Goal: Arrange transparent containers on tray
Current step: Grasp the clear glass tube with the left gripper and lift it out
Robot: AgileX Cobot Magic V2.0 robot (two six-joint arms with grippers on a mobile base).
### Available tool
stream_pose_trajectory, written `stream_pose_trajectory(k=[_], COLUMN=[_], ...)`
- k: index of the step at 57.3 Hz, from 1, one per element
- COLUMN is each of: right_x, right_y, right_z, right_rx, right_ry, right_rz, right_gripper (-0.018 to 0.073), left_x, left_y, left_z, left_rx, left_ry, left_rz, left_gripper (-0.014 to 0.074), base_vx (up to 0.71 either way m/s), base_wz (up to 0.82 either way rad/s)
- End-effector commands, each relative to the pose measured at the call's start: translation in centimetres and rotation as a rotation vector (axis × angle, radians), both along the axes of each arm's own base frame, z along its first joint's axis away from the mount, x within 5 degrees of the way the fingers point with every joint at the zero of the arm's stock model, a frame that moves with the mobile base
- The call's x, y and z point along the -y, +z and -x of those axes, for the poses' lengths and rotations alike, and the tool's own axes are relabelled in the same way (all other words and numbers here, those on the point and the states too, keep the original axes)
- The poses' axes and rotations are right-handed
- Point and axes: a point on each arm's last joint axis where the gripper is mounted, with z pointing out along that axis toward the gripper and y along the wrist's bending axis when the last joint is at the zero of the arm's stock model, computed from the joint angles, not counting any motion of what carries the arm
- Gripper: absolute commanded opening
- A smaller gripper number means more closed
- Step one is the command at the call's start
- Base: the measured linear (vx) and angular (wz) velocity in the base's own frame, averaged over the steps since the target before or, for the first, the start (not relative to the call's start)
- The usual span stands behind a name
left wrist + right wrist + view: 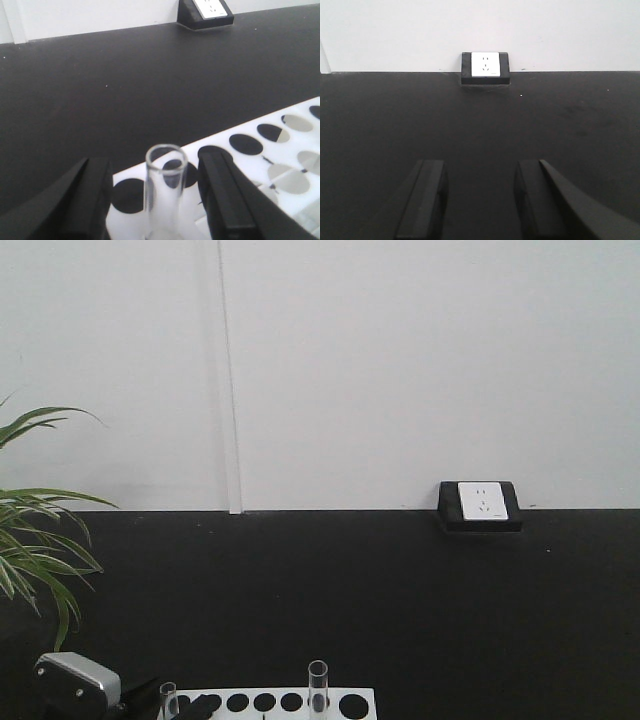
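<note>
A short clear test tube (166,190) stands upright in a hole of the white rack (290,147), between the black fingers of my left gripper (157,167). The gripper is open, with a gap on each side of the tube. In the front view this short tube (168,701) shows at the rack's (368,710) left end and a taller tube (318,682) stands further right. My right gripper (480,192) hangs open over bare black tabletop with nothing between its fingers. The tray is the white rack.
A white wall socket in a black housing (482,502) sits at the table's far edge by the white wall. Green plant leaves (35,540) reach in at the left. The rack has several vacant holes.
</note>
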Motion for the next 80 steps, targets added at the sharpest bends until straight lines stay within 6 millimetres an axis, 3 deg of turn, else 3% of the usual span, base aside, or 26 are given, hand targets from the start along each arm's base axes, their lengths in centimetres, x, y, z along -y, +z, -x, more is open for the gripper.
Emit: stream_pose_trajectory(k=[1,23,46,62,80], right_x=[-0.1,-0.1,-0.1,-0.1,-0.2], right_y=[1.8,1.8,1.8,1.8,1.9], right_z=[-0.3,-0.3,-0.3,-0.3,-0.3], right_rx=[0.105,0.105,0.106,0.106,0.113], right_ry=[0.017,0.017,0.017,0.017,0.018], right_rz=[0.010,0.010,0.010,0.010,0.003], right_gripper=[0.0403,0.0403,0.0401,0.0401,0.0401], left_x=[0.4,0.4,0.5,0.1,-0.1], left_y=[2.0,1.9,2.7,6.1,14.1], left_z=[-0.5,-0.5,-0.3,0.5,0.1], left_rx=[0.112,0.109,0.140,0.214,0.328], left_ry=[-0.002,-0.005,-0.026,-0.019,0.012], left_rz=[0.068,0.065,0.067,0.080,0.081], left_gripper=[0.0483,0.0376,0.0130,0.0097,0.0097], base_vx=[0.00,0.00,0.00,0.00,0.00], base_wz=[0.00,0.00,0.00,0.00,0.00])
